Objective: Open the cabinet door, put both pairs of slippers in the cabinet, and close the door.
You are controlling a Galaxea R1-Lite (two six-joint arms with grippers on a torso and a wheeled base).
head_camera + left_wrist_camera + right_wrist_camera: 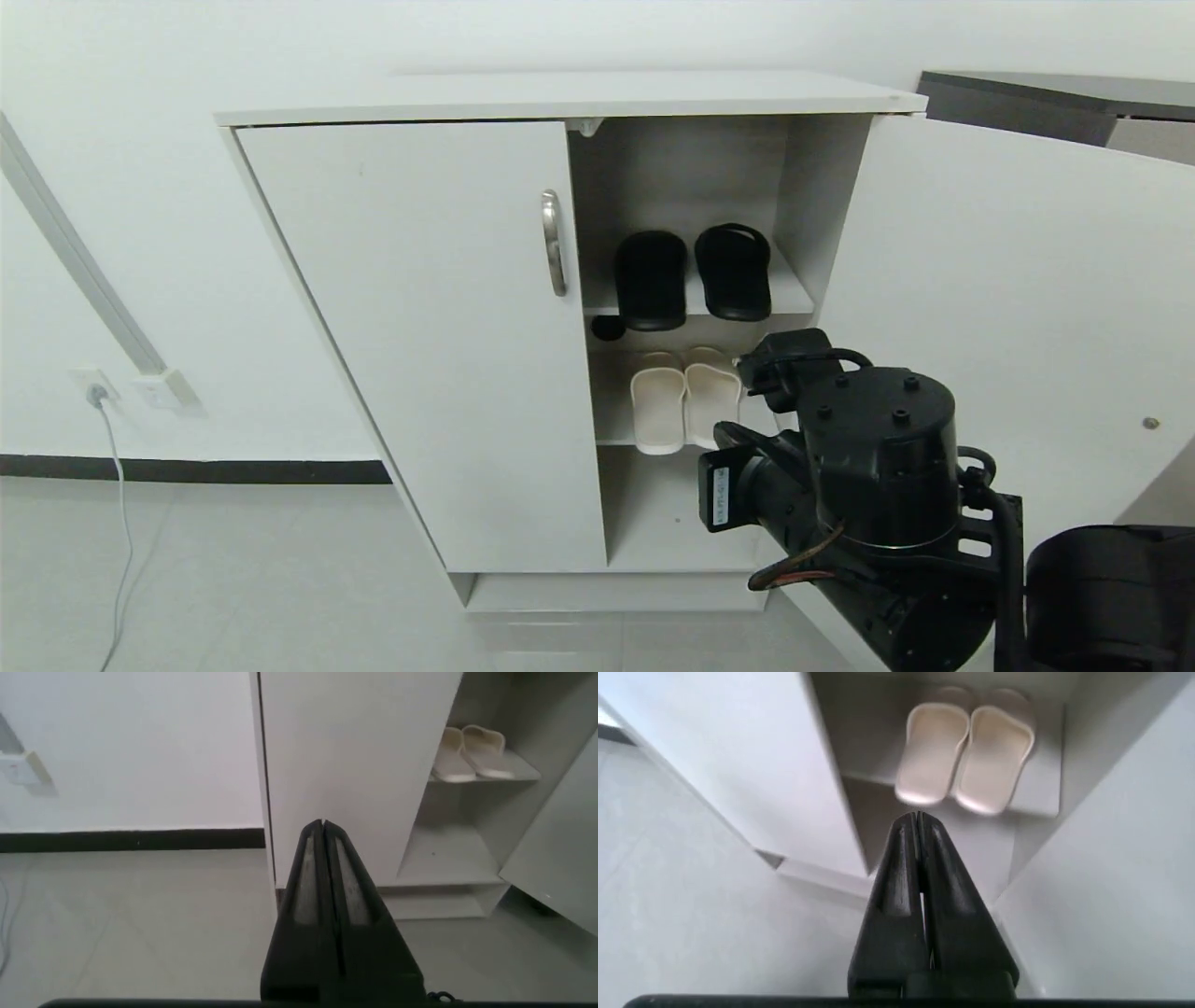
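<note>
The white cabinet [420, 345] has its right door [1008, 308] swung open and its left door shut. A black pair of slippers [691, 275] lies on the upper shelf. A cream pair of slippers [681, 401] [966, 751] [472, 753] lies on the middle shelf. My right arm hangs in front of the open compartment, low and to the right. Its gripper [920, 826] is shut and empty, just outside the cabinet in front of the cream pair. My left gripper [322, 835] is shut and empty, back from the cabinet, over the floor before the closed left door.
The open door's inner face [1120, 896] stands close beside my right gripper. A metal handle [553, 243] is on the closed left door. The bottom shelf [663, 523] is bare. A wall socket with a cable [98, 397] sits at the left; a dark cabinet top [1055, 98] at far right.
</note>
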